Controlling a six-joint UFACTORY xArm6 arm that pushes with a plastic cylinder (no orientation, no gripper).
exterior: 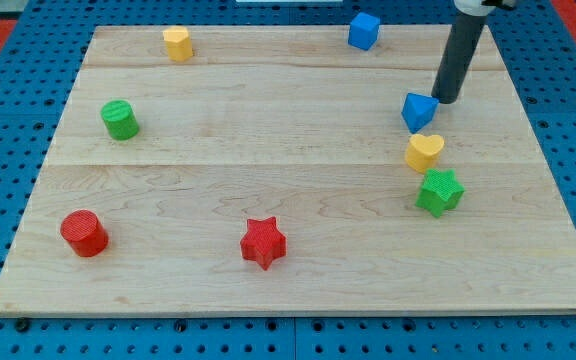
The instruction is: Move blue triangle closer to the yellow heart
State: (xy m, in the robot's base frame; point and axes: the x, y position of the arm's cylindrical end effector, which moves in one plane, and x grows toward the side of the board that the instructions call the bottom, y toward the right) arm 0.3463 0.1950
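Tip: my tip [447, 101], a bare rod with nothing to grasp, sits just beside blue triangle [419, 110], at its upper right | triangle: just above yellow heart [424, 151], nearly touching | progress: task looks almost finished, only a small nudge left

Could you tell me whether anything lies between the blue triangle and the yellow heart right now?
Nothing does: in the camera view the blue triangle sits just above the yellow heart, almost touching it.
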